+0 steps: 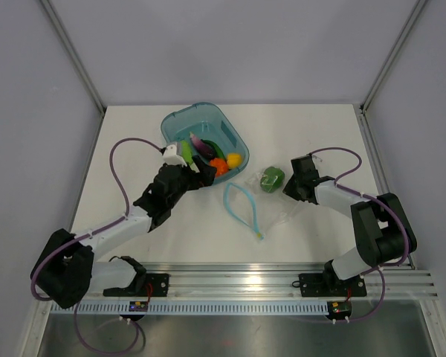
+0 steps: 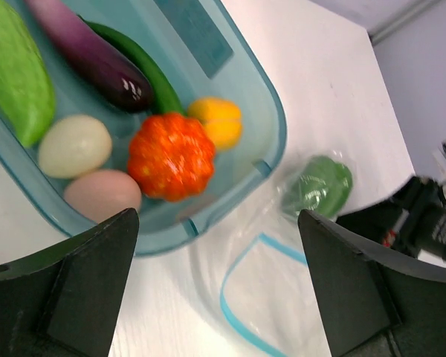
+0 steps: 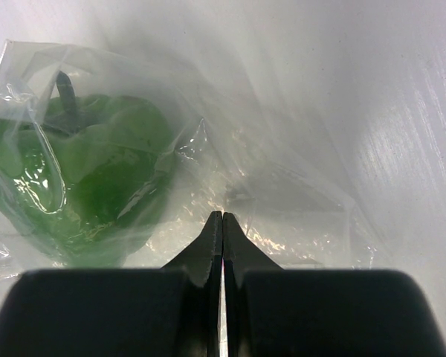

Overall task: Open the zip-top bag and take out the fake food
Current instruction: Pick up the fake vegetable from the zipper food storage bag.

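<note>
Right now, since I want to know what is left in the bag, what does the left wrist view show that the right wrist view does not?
Only the left wrist view: the teal tub holding a purple eggplant, an orange pumpkin-like piece, a yellow piece and two egg-like pieces; the bag's blue zip strip; the open left end effector. Both: the shut right end effector, seemingly pinching the plastic; the green pepper inside the clear zip-top bag.
</note>
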